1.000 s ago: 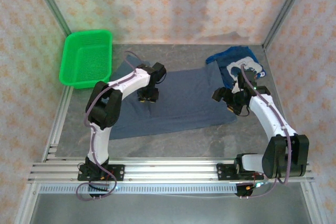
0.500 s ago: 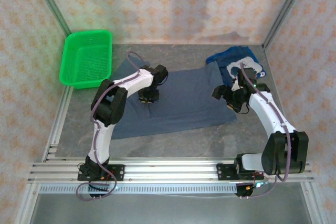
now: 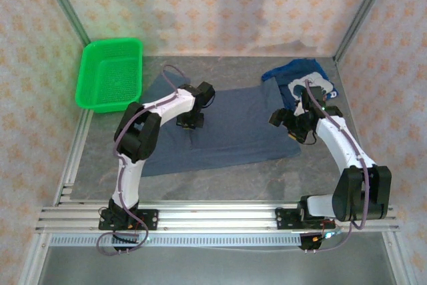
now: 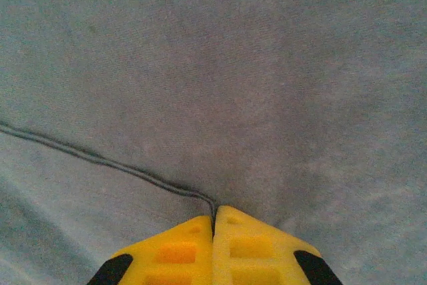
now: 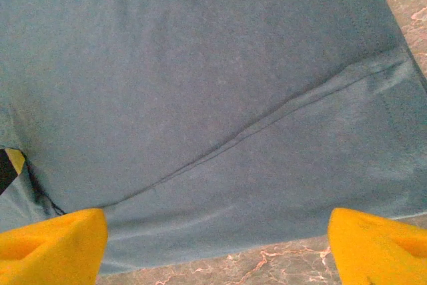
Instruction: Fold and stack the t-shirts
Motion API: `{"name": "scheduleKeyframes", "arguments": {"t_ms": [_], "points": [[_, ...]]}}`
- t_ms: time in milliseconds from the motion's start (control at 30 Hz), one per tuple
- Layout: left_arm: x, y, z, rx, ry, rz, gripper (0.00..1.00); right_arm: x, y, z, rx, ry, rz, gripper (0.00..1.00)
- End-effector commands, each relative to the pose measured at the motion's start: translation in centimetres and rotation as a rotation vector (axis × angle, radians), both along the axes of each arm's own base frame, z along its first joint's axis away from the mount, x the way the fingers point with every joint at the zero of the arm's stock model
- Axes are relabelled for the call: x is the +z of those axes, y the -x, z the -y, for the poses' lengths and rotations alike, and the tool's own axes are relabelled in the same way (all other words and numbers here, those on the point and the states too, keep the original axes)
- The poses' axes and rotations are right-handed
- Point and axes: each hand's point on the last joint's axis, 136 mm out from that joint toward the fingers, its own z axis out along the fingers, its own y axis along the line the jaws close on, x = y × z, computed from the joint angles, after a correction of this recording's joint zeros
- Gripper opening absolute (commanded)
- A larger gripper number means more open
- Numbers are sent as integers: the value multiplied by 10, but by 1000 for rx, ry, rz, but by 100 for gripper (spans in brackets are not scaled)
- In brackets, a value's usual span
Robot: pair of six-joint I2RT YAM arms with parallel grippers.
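So, my left hand sits low on the slate-blue shirt, which lies spread flat across the middle of the tabletop. In the left wrist view my left hand has its yellow fingers pressed together, and a dark edge line in the cloth runs straight into the join between them. I read that as a thin pinch of the shirt's top layer — the fabric puckers slightly beside the tips. A grip there, towards the shirt's left end, looks meant to give me a layer to lift and carry over for a fold.

My right hand is over the shirt's right end, near its front corner, with the fingers spread wide and nothing between them. From its own camera, the right hand frames the shirt's hem just ahead of the fingertips, with bare tabletop showing below it — placed, I judge, to take that end so both ends can move together.

The royal blue shirt with the white print lies crumpled at the far right, just beyond my right arm, waiting its turn. The green basket stands at the far left, well apart from both hands.
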Motion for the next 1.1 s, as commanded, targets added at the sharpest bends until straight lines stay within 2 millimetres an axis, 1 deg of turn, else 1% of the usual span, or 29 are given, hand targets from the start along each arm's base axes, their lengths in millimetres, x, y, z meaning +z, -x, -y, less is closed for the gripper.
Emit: {"name": "scheduleKeyframes", "arguments": {"t_ms": [0,133,233,300,367,433,500,567,600,633,700,733,800,867,1000,1067], "points": [[26,-11,8,-22,44,96,6,-2,-3,0,-7,7,5,86],[26,-9,8,-17,51,113,6,-3,-2,0,-11,4,3,86],[20,-8,8,-17,55,100,7,-4,-1,0,-11,2,2,86],[14,-6,8,-13,51,91,10,-5,-1,0,-12,1,-1,86],[11,-5,6,-2,46,87,23,-6,-2,-1,-14,-4,-3,86],[16,-5,3,20,36,104,45,-5,-3,-1,-15,-5,-2,86],[31,-8,1,42,44,148,57,-3,-5,-1,-16,-5,3,86],[55,-12,-1,67,60,208,68,-2,-6,-1,-15,-3,3,86],[66,-12,-3,86,67,230,71,-2,-8,-1,-12,-3,-1,86],[86,-11,-7,117,95,268,73,-2,-8,-2,-3,0,-6,86],[110,-6,-13,178,146,320,77,0,-9,-4,18,14,-9,86],[121,-1,-19,215,168,347,80,0,-10,-5,27,24,-7,86],[134,12,-35,294,209,380,84,1,-12,-7,42,36,-1,87],[135,25,-53,372,260,383,85,0,-13,-10,59,53,3,87],[110,54,-86,451,247,324,85,-16,-13,-16,111,119,-53,87],[93,64,-92,471,256,297,84,-28,-14,-16,118,161,-92,86]]}}
